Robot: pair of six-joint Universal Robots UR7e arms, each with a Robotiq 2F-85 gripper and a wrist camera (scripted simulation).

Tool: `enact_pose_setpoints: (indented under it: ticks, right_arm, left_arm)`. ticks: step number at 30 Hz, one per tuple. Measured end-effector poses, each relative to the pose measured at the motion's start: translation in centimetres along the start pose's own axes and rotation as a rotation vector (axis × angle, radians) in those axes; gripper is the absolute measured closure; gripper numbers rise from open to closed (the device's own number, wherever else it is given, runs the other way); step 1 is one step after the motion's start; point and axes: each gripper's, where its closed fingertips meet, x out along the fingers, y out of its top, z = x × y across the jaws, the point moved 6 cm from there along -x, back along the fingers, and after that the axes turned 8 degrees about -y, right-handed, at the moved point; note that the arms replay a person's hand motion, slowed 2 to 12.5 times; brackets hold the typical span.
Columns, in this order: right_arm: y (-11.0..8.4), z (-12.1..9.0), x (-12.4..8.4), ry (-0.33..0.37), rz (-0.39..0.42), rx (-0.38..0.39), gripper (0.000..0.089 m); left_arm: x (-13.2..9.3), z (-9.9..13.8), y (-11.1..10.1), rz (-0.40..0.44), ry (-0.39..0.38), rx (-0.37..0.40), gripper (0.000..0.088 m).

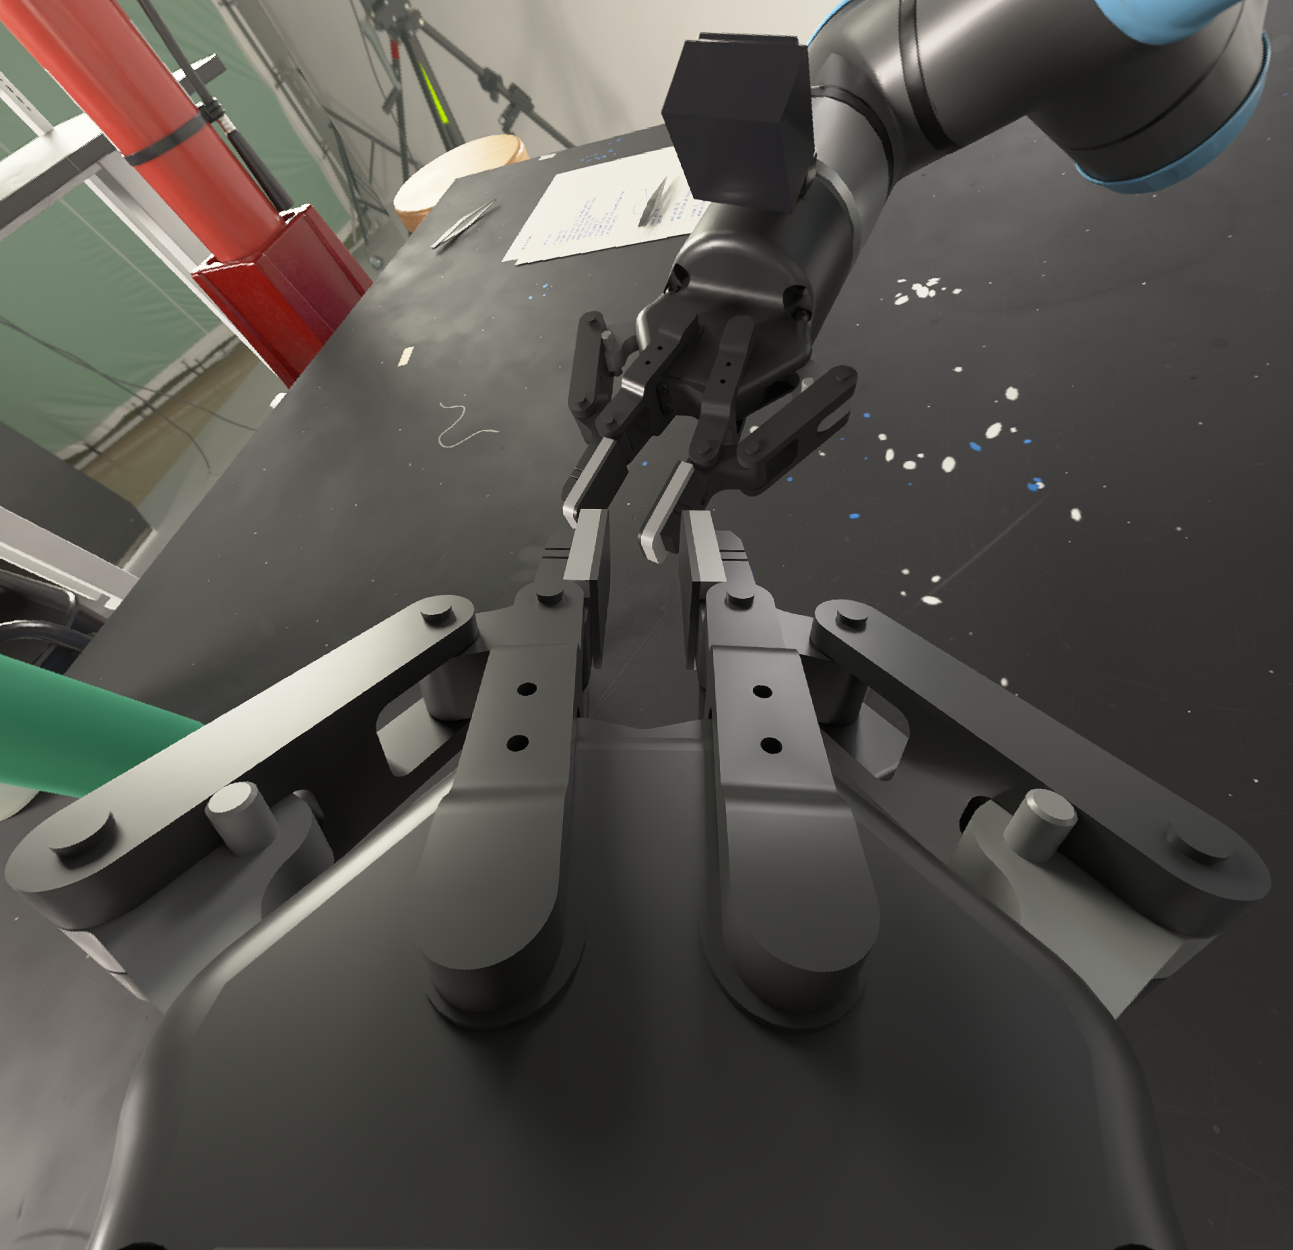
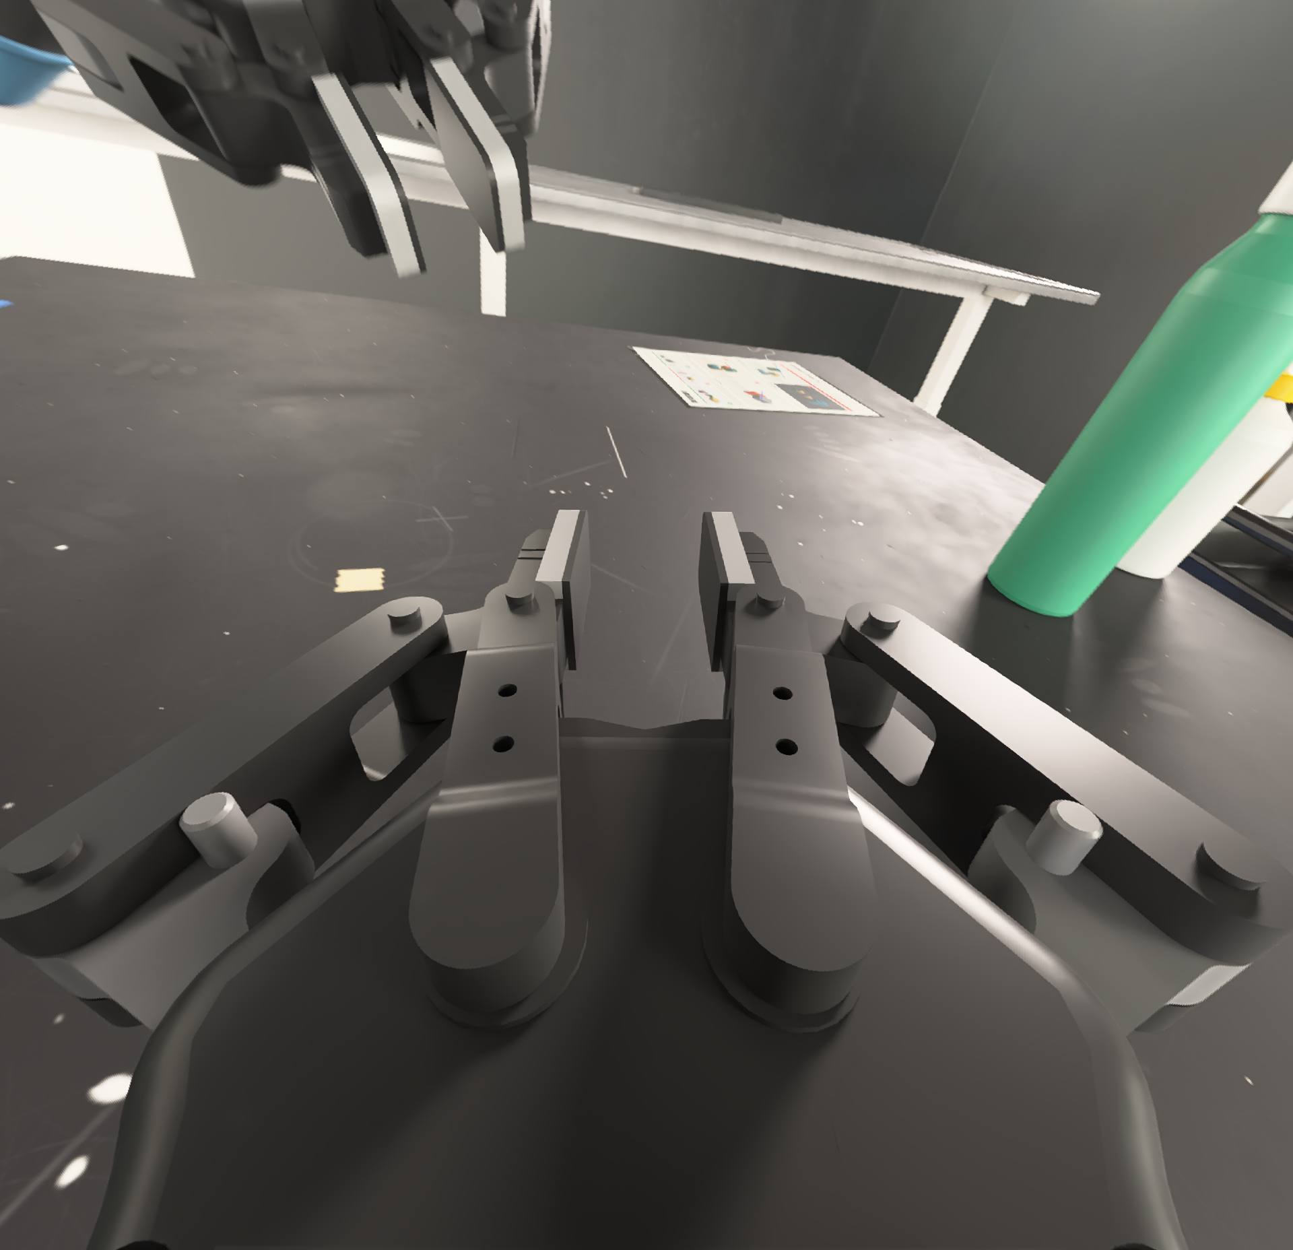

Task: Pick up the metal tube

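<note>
A green bottle-shaped tube (image 2: 1147, 433) stands upright on the black table (image 2: 280, 412) near its right edge, to the right of my right gripper (image 2: 644, 552) and apart from it. In the left wrist view only a part of it (image 1: 77, 733) shows at the left edge. My left gripper (image 1: 644, 545) is open and empty, well above the table. My right gripper (image 1: 610, 520) faces it, open and empty, fingertips clearly apart from the left one's and lower. In the right wrist view the left gripper (image 2: 448, 237) hangs at the upper left.
A white bottle (image 2: 1189, 517) stands just behind the green one. A printed sheet (image 2: 755, 391) lies at the far side. A white paper (image 1: 595, 216), a thin metal strip (image 1: 462, 223), a red cylinder (image 1: 140, 97) on a red box (image 1: 280, 286) and a wooden stool (image 1: 462, 174) are beyond.
</note>
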Motion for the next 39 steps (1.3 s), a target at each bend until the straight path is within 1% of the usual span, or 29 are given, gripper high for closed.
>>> enact_pose_setpoints:
  ticks: [5, 11, 13, 18, 21, 26, 30, 33, 39]
  right_arm:
    - [-0.9, 0.5, 0.4, -0.052, -0.071, -0.041, 0.0560]
    - [-2.1, 1.0, 1.1, -0.098, -0.174, -0.106, 0.0463]
    - [-2.4, 1.1, 1.3, -0.109, -0.210, -0.130, 0.0447]
    - [-3.0, 1.8, 1.8, -0.137, -0.285, -0.178, 0.0446]
    - [-3.3, 2.1, 2.3, -0.136, -0.319, -0.183, 0.0455]
    - [-4.0, 2.5, 3.2, -0.116, -0.374, -0.169, 0.0494]
    - [-4.6, 3.3, 3.9, -0.107, -0.426, -0.164, 0.0507]
    - [-5.1, 3.8, 4.4, -0.090, -0.473, -0.162, 0.0510]
    - [-6.6, 4.6, 5.1, -0.053, -0.583, -0.152, 0.0558]
  left_arm:
    - [-0.7, -0.5, 0.0, 0.004, 0.025, -0.001, 0.0701]
    - [-1.5, -0.9, 0.2, 0.008, 0.050, 0.001, 0.0701]
    - [-1.8, -1.0, 0.2, 0.008, 0.057, 0.002, 0.0701]
    - [-2.2, -1.3, 0.2, 0.011, 0.069, 0.002, 0.0701]
    - [-2.3, -1.4, 0.3, 0.013, 0.072, 0.002, 0.0701]
    - [-2.5, -1.5, 0.2, 0.013, 0.078, 0.000, 0.0701]
    - [-2.6, -1.6, 0.1, 0.013, 0.081, -0.001, 0.0701]
    - [-2.7, -1.7, 0.1, 0.012, 0.084, 0.000, 0.0701]
    - [-2.8, -1.8, 0.0, 0.007, 0.088, 0.001, 0.0702]
